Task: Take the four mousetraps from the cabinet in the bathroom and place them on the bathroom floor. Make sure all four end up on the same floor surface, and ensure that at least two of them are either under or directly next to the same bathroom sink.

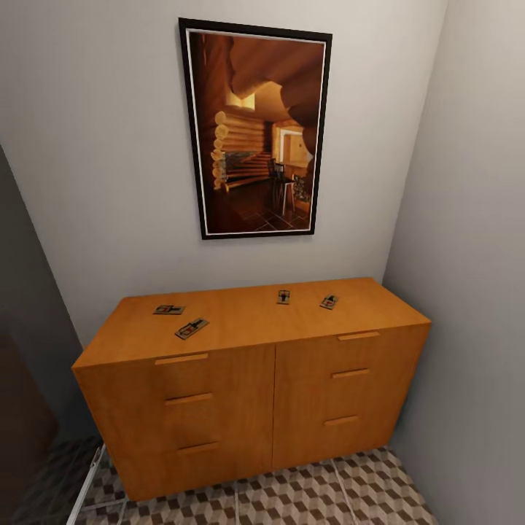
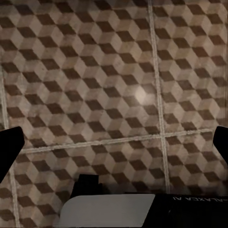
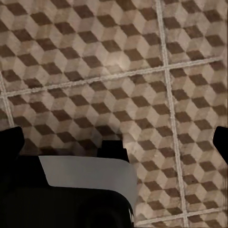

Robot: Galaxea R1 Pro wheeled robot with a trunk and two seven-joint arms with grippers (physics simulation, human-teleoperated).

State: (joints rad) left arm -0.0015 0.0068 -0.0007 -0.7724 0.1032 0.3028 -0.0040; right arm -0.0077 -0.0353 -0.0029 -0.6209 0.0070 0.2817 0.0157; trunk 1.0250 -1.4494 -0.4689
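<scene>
A: Where the tiles meet the base of the furniture, what is logged first?

B: Item one, the bathroom floor (image 1: 306, 496): square tiles printed with a brown, beige and white cube pattern, pale grout lines. A thin white strip lies on it near the cabinet's front left corner.

A: And the grippers?

B: Left gripper (image 2: 114, 142): two dark fingertips at opposite edges of its wrist view, spread wide, nothing between them, patterned tile beneath. Right gripper (image 3: 114, 137): same entry, fingertips far apart and empty above the tile. A white and black body part of the robot crosses each wrist view.

A: Next item back?

B: The cabinet (image 1: 255, 408): low, wide, orange-brown wood, smooth finish, boxy. Its front carries drawer fronts in two columns with slim bar handles, all closed, contents not visible. It fills an alcove; the right wall stands close to its right end, and a dark surface stands to its left.

A: Anything on its top?

B: Four mousetraps, small flat tan boards with dark parts. Near the left end: one (image 1: 192, 328) toward the front edge, one (image 1: 169, 310) just behind it. Toward the right, near the back edge: one (image 1: 284, 297) and another (image 1: 329, 302), apart from each other.

A: Furthest entry?

B: A framed picture (image 1: 255, 131), black frame, log-cabin interior, hung on the pale wall above the cabinet.
</scene>
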